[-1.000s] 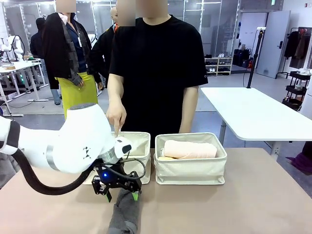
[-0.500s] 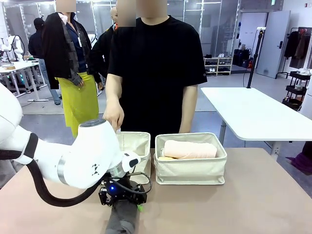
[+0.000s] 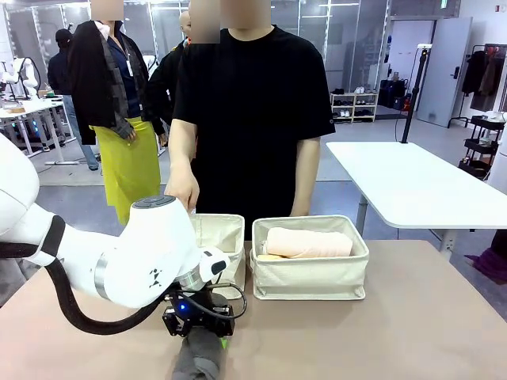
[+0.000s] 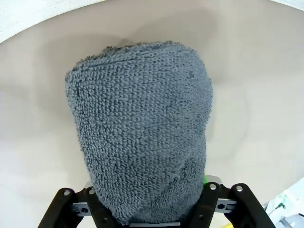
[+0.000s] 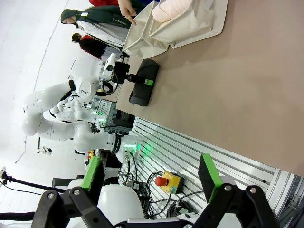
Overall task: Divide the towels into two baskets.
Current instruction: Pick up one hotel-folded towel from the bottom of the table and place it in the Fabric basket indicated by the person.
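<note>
While low, left pincer (image 3: 200,330) astride grey towel (image 3: 198,358)

White arm (image 3: 119,261), black hand (image 3: 200,321), seemingly green-padded

Two baskets side by side at the far edge, left basket (image 3: 224,237), right basket (image 3: 310,273) holding a towel (image 3: 308,242); another towel (image 3: 199,356) at the near edge.

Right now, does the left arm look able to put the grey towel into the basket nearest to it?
Probably yes. The left gripper is closed around the dark grey towel, and the left basket stands open just behind it. The person's hand hangs over its far rim, though.
</note>
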`<action>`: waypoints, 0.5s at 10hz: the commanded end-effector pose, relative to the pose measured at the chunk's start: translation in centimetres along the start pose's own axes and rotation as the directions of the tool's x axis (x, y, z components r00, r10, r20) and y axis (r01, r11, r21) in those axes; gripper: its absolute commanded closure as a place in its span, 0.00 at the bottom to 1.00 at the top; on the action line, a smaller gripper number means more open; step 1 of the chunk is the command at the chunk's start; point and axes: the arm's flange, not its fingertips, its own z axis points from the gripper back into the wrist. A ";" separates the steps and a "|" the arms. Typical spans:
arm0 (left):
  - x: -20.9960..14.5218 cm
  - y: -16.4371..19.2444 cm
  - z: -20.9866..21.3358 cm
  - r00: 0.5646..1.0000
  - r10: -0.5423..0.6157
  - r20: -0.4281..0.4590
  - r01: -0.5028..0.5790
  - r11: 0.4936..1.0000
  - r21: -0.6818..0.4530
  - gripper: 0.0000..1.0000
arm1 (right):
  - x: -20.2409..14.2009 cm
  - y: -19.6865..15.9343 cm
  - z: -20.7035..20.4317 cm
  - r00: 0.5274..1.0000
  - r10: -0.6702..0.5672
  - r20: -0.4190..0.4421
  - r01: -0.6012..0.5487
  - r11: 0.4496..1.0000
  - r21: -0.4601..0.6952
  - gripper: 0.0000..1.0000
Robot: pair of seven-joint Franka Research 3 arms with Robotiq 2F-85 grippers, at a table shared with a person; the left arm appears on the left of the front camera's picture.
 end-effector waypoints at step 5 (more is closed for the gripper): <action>-1.5 -1.2 12.7 0.980 -0.197 -0.008 0.194 0.974 -0.115 0.74 | 0.0 0.3 0.1 1.000 0.013 0.005 -0.013 1.000 0.005 0.00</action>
